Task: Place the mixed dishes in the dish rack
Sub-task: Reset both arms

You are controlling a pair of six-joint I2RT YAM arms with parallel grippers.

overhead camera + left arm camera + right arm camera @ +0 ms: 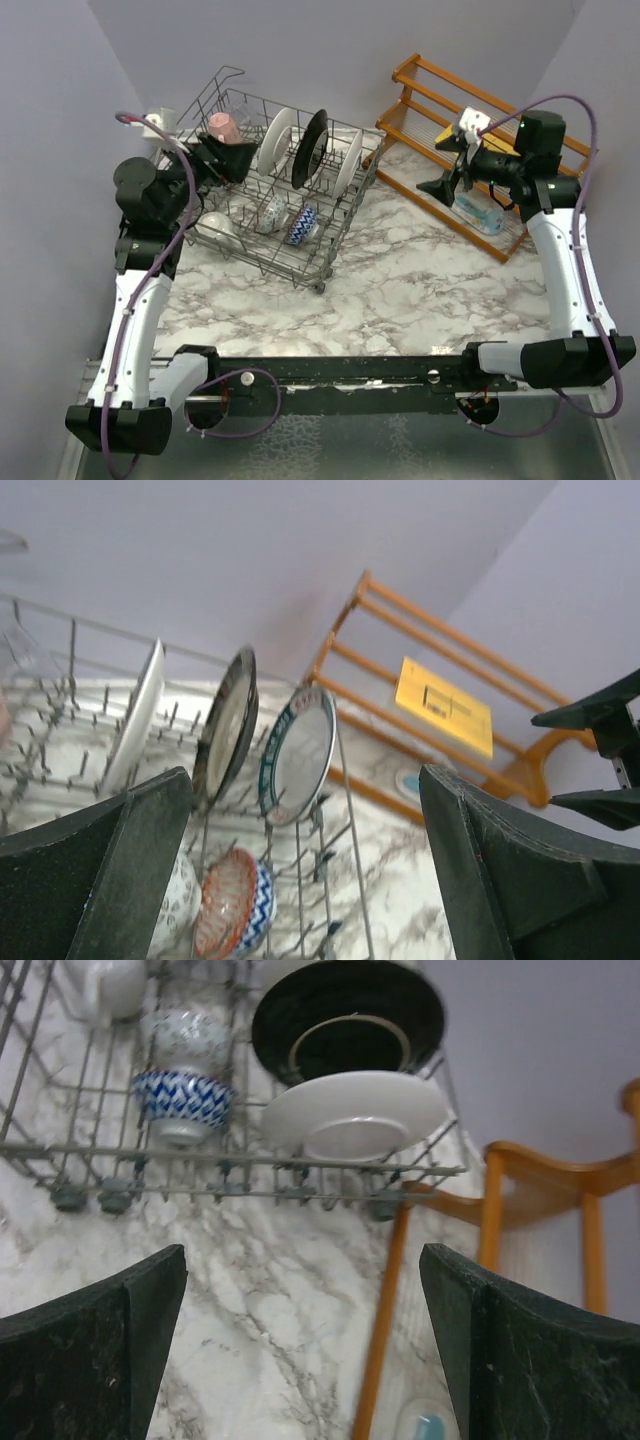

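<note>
The dish rack (340, 215) stands at the back left and holds the mixed dishes. A white plate (277, 135), a black-rimmed plate (310, 148) and another white plate (350, 160) stand upright in it. A blue patterned bowl (300, 226) and a white mug (216, 226) lie lower down. A pink mug (222, 127) sits in the rack's far left corner. My left gripper (226, 157) hovers open just beside it, with nothing between its fingers (120, 860). My right gripper (447, 165) is open and empty over the counter by the wooden shelf (500, 110).
The orange-brown wooden shelf (440, 650) carries a yellow paper sheet (443, 705). A clear container with a blue label (478, 212) lies on its lower slats. Marble counter (420, 280) spreads between the rack and the arms' bases.
</note>
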